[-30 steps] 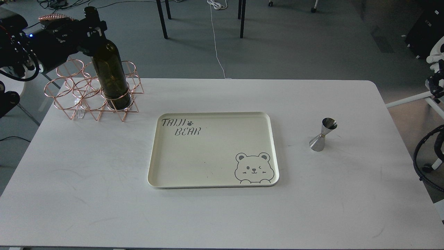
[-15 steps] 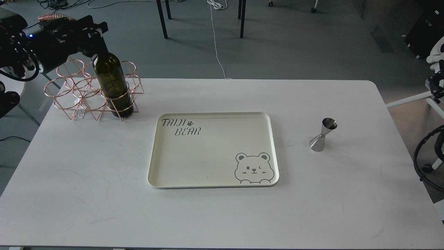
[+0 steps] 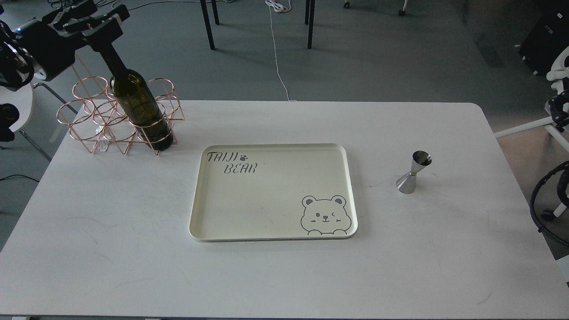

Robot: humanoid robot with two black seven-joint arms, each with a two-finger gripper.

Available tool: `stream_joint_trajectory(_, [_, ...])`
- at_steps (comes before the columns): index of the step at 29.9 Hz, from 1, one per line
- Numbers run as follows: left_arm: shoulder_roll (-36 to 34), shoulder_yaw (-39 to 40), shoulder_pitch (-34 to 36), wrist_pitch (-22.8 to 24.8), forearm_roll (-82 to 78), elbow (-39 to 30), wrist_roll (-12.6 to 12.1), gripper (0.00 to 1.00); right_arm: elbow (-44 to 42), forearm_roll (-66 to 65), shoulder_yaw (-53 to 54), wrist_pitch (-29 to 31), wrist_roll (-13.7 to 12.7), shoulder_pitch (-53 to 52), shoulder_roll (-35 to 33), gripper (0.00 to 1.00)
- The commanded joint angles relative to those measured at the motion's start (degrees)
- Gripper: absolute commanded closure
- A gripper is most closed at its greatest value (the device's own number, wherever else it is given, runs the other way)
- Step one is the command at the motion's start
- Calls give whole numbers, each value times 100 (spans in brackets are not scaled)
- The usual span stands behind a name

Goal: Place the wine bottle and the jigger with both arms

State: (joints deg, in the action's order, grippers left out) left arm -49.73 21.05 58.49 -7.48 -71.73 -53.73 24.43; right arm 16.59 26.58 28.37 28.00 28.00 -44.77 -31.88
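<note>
The wine bottle (image 3: pixel 138 104) is dark olive green and stands in the front right ring of a copper wire rack (image 3: pixel 84 111) at the table's far left. Its long neck points up and left. My left gripper (image 3: pixel 100 27) is at the top of the neck, with its fingers spread on either side, and it hides the bottle's mouth. The jigger (image 3: pixel 413 173) is shiny steel and stands upright on the table's right side, with no gripper near it. My right gripper is out of view; only a black cable loop (image 3: pixel 540 200) shows at the right edge.
A cream tray (image 3: pixel 271 146) printed with a bear and "TAIJI BEAR" lies in the middle of the white table (image 3: pixel 133 266). The rack has several other rings. Chair legs and cables are on the floor beyond the far edge.
The bottle has gone down into the rack's ring and now rests there. My left gripper has moved up and left along the neck to its top.
</note>
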Motion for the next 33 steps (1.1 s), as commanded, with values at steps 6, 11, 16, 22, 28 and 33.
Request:
stream_joint_trajectory(6, [-178, 75, -22, 237, 3591, 161, -8, 2, -42, -3, 28, 0, 0, -76, 7, 1])
stream_joint_trajectory(11, [-152, 75, -84, 1107, 5526, 503, 1, 2, -244, -3, 28, 0, 0, -67, 51, 1])
stream_joint_trajectory(16, [41, 75, -294, 1722, 7074, 1030, 123, 2, -253, 5, 72, 0, 0, -67, 51, 1])
stream_joint_trajectory(22, [638, 83, -733, 2873, 8279, 2250, 357, 2, -253, 14, 116, 0, 0, -5, 59, 1])
stream_joint_trajectory(28, [1131, 197, -1023, 3349, 8614, 2947, 357, 2, -253, 23, 125, 0, 0, 12, 95, 1])
stream_joint_trajectory(33, [1404, 364, -1366, 3548, 8606, 2956, 357, 1, -253, 14, 81, 0, 0, 170, 270, 1])
